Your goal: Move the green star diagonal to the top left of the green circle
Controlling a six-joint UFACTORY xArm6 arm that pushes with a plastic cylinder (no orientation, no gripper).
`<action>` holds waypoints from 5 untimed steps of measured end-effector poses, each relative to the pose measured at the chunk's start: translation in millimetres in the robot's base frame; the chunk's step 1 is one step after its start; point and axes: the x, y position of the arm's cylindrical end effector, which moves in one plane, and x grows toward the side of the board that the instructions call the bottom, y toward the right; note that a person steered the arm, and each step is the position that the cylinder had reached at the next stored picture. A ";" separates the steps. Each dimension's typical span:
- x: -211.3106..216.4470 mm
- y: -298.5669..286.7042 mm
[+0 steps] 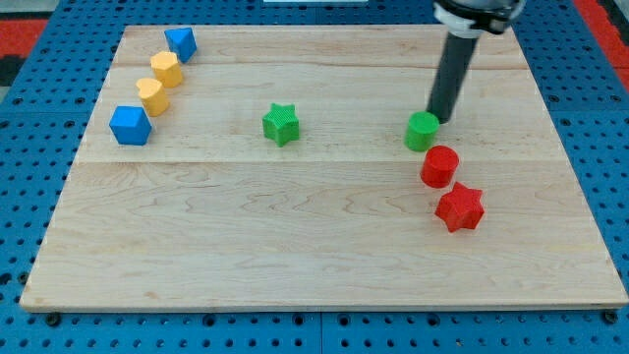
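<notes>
Two greens sit apart: our tip [435,119] (a bare rod, gripping nothing) touches the green circle [423,131], so we must next reach the green star [280,124] at centre-left.

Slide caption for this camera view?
My tip beside green circle; green star sits apart at its left.

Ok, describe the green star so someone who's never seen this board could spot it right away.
On the wooden board, look near the middle, slightly toward the view's top and left. The green star sits alone there, well left of the green circle and my tip. It is the only green block with points.
</notes>
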 end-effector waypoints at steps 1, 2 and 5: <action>-12.5 -50.5; 22.9 -105.5; 24.9 -206.5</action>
